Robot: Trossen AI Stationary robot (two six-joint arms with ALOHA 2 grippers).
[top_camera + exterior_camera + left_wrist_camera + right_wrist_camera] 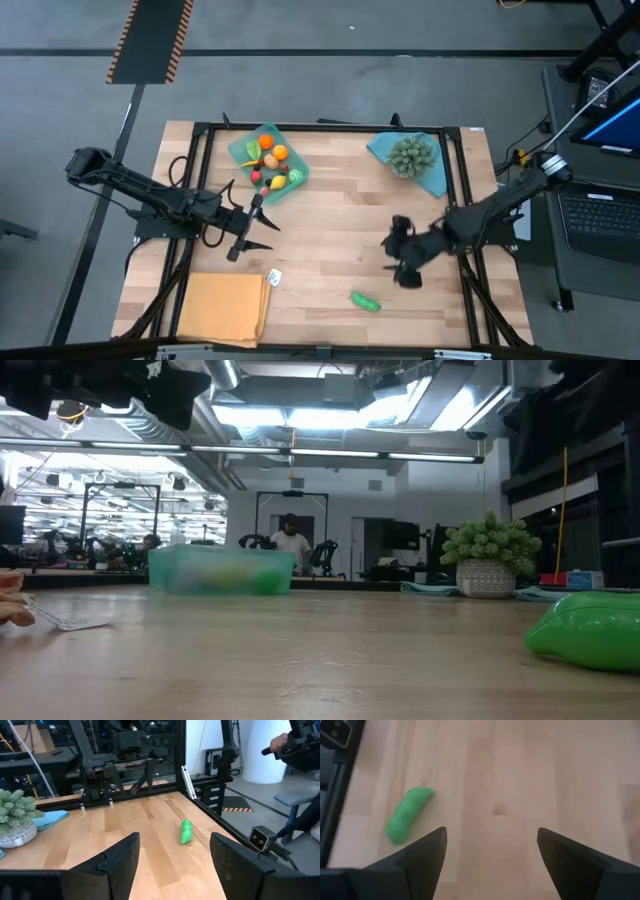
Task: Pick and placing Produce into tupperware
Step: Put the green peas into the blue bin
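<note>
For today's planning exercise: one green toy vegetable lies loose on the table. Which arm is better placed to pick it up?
Right, probably. The right gripper hangs open beside the green vegetable; the left gripper is farther off, nearer the tupperware.

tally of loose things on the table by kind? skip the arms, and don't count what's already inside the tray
Green toy vegetable, lying alone on the wood: 1
Teal-green tray holding produce: 1
Potted grey-green plant: 1
Blue cloth under the plant: 1
Orange-tan mat: 1
Small white piece beside the mat: 1
Total: 6
</note>
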